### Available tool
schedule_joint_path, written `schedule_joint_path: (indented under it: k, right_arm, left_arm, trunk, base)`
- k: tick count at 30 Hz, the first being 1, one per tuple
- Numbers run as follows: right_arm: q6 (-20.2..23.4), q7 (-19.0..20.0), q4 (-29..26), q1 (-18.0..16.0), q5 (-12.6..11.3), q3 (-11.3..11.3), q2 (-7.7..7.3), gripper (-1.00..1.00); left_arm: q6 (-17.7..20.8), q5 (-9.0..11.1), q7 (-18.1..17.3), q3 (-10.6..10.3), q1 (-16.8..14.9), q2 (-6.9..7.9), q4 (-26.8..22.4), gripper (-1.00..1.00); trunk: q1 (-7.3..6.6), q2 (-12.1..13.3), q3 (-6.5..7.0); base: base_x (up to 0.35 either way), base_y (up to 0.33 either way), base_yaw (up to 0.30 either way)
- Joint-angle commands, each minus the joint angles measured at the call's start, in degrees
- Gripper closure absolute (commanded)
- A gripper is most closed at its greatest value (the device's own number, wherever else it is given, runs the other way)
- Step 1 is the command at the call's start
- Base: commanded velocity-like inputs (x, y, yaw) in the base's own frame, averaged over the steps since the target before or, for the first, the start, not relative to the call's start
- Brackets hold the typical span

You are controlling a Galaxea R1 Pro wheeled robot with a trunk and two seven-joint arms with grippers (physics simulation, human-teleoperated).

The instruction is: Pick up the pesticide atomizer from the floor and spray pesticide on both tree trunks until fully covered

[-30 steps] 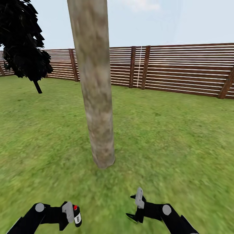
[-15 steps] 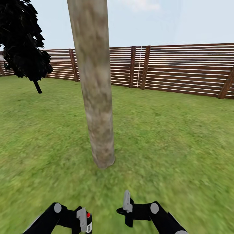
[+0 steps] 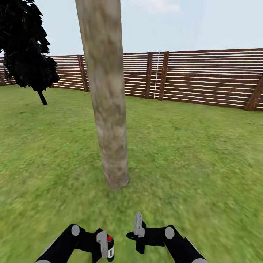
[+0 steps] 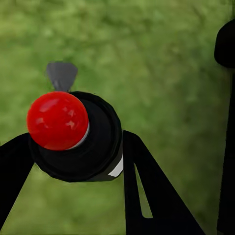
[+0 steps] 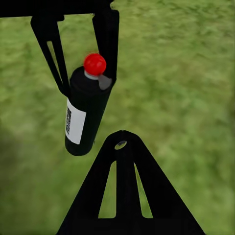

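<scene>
A thick pale mottled tree trunk (image 3: 109, 109) rises from the lawn straight ahead of me, its base a little beyond both grippers. My left gripper (image 3: 104, 249) is shut on the pesticide atomizer (image 3: 110, 249), a black bottle with a red cap and a white label. The left wrist view looks down on the atomizer's red cap (image 4: 58, 120), with a black finger on either side of it. In the right wrist view the atomizer (image 5: 85, 115) hangs upright over the grass between the left gripper's fingers (image 5: 108, 41). My right gripper (image 3: 136, 229) is close beside it, shut and holding nothing, its fingertips (image 5: 122, 136) pressed together.
Green lawn (image 3: 190, 153) spreads all around the trunk. A brown slatted fence (image 3: 204, 76) runs across the back. A near-black conifer (image 3: 25, 47) stands at the far left.
Both arms have drawn inward. The left gripper with the atomizer moved right, and the right gripper moved left towards it. The trunk and the view stayed put.
</scene>
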Motion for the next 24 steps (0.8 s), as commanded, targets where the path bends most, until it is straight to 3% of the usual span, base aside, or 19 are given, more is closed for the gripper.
schedule_joint_path:
  k: [1, 9, 21, 24]
  right_arm:
    - [0.0, 0.0, 0.04, 0.0, 0.03, 0.0, 0.0, 1.0]
    - [0.0, 0.0, 0.05, 0.0, 0.06, 0.0, -0.09, 1.0]
    - [0.0, 0.0, -0.02, 0.0, 0.06, -0.01, -0.09, 1.0]
    - [0.0, 0.0, -0.02, 0.0, 0.05, -0.01, -0.09, 1.0]
  left_arm:
    - [-0.17, 0.02, -0.08, 0.0, 0.0, -0.12, -0.12, 1.0]
    - [-0.46, 0.0, -0.16, 0.0, 0.0, -1.97, -0.45, 1.0]
    - [-0.46, -0.01, 0.16, -0.02, 0.0, -3.16, -0.36, 1.0]
    - [-0.47, 0.06, 0.23, -1.79, 0.0, -3.4, -0.31, 1.0]
  trunk:
    - [0.0, 0.0, 0.0]
    - [0.0, 0.0, 0.0]
    - [0.0, 0.0, 0.0]
    - [0.0, 0.0, 0.0]
  base:
    - [0.0, 0.0, 0.0]
    - [0.0, 0.0, 0.0]
    - [0.0, 0.0, 0.0]
    - [0.0, 0.0, 0.0]
